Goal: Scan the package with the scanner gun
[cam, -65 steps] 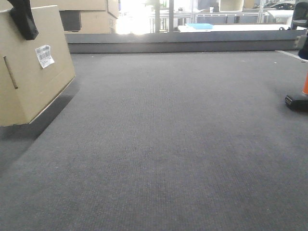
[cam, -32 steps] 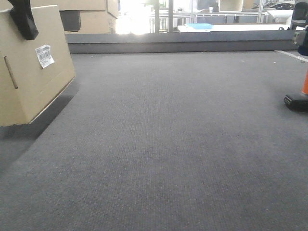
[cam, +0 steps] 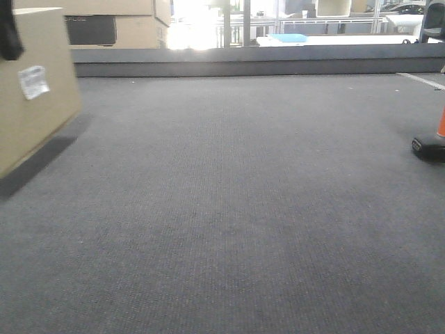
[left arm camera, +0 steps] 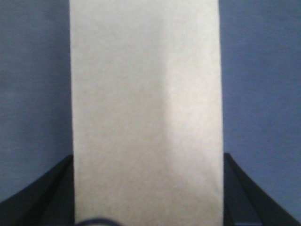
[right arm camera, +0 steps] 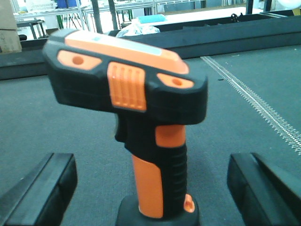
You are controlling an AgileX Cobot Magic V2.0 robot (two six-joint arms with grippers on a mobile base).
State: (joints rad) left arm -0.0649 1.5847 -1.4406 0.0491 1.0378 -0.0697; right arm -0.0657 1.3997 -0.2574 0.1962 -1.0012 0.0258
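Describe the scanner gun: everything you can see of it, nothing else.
The scanner gun stands upright on its round black base on the grey carpet. It looks like hard plastic: a chunky black head with an orange top, a ribbed orange panel and two orange side inserts, above an orange and black ribbed handle. The right gripper brackets it, one finger on either side, both clear of the handle. In the front view only its black base and a sliver of orange show, at the right edge.

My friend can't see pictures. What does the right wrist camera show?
A black and orange scanner gun stands upright on its base on grey carpet, right in front of the camera. The right gripper's two black fingers sit open on either side of it, not touching it.
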